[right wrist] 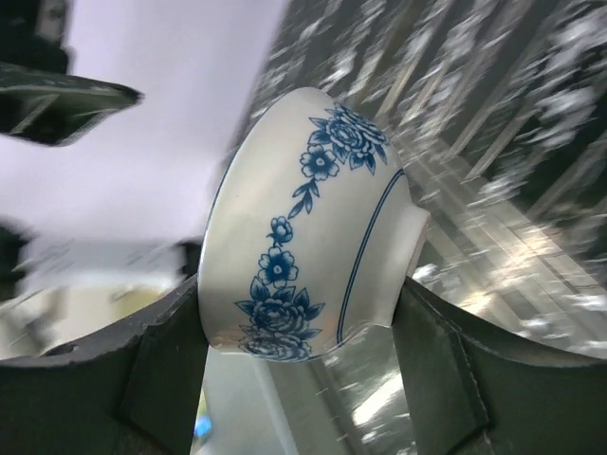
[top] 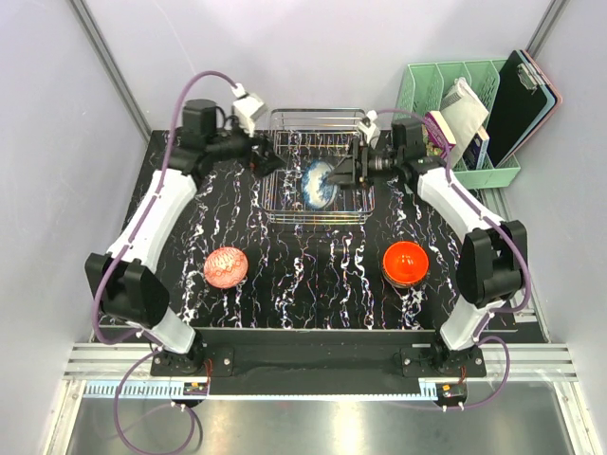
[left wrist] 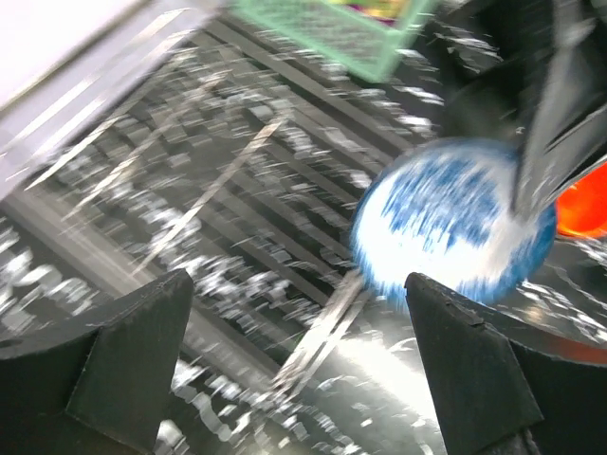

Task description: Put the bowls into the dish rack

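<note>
Top external takes in the whole table at once. The wire dish rack (top: 318, 220) sits at the back middle of the black marbled tabletop (top: 313, 275) with a blue-and-white bowl (top: 320, 182) held in the air above it. My right gripper (top: 343, 173) is at that bowl's right side and my left gripper (top: 266, 163) is at the rack's left edge. Only this view shows the pinkish net-patterned bowl (top: 226, 267) near left on the tabletop, well apart from the glossy orange-red bowl (top: 405, 263) near right; both are outside the rack. A mint-green slotted organiser (top: 484, 175) stands beyond the rack's right corner. My right wrist camera adds what the top cannot: the bowl is tipped on its side, smooth white glaze with a chain of blue flowers and a thin blue line near the foot. My dark right fingers (right wrist: 161, 370) press it from rim side and foot side, so I'm gripping it. My left wrist camera, badly blurred, shows my left fingers (left wrist: 123, 351) spread wide with nothing between them, over thin silvery bars.
</note>
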Controlling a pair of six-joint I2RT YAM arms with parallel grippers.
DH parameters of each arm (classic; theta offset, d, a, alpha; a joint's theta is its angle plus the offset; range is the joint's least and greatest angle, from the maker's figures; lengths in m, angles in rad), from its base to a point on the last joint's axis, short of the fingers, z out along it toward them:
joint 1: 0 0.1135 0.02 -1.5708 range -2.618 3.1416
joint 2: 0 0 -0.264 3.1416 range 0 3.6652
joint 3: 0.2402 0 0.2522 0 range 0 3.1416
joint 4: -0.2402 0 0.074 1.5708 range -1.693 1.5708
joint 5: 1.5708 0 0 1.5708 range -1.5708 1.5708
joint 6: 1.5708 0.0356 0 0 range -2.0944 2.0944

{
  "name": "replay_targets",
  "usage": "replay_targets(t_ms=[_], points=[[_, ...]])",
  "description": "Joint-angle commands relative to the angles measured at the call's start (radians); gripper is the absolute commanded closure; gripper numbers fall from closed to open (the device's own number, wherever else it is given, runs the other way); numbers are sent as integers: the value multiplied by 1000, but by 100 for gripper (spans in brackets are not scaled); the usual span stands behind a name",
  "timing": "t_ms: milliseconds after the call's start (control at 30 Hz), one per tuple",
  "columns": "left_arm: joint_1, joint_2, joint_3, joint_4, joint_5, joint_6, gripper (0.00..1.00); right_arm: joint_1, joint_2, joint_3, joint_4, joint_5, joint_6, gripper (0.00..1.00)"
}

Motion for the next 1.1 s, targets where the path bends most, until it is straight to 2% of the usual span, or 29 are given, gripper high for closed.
replay_targets(t_ms=[0,100,233,433,800,1067], points=[[82,-57,-26,-19,-81,-2,1,7,38,195,-286,340,-299,100],[129,-86,-91,-33,-97,23,1,11,96,337,-348,548,-404,100],[178,-123,-176,-45,-108,50,1,13,173,442,-363,781,-478,100],[225,-198,-305,-71,-99,78,1,20,310,605,-356,989,-580,100],[303,-310,-470,-101,-81,135,1,51,531,942,-350,1161,-662,100],[352,-359,-537,-110,-53,149,1,80,615,994,-310,1213,-705,100]])
